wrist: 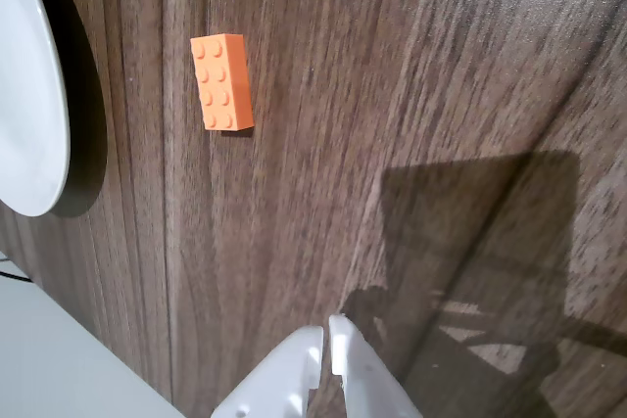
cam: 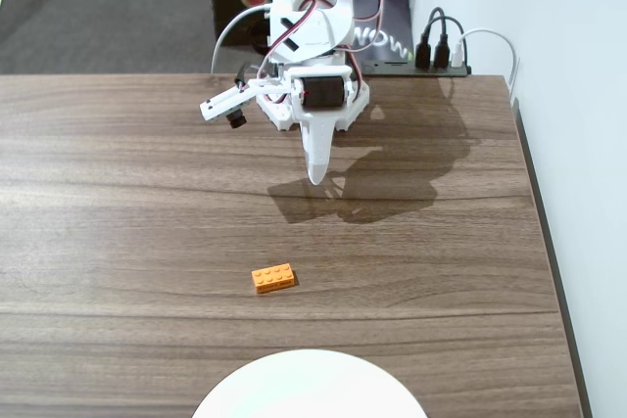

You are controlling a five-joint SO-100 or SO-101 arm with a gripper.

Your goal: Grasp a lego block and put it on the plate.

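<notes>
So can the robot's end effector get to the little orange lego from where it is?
Probably yes. The lego block lies alone on bare table, clear of the plate, with nothing between it and the end effector, whose fingers look closed and would need opening first.

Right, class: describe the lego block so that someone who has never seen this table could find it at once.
In the fixed view, start at the wooden table and find the white plate at its near edge. Just beyond it, toward the robot's hand, lies the lego block: small, bright orange, studded, the only coloured thing on the wood.
</notes>
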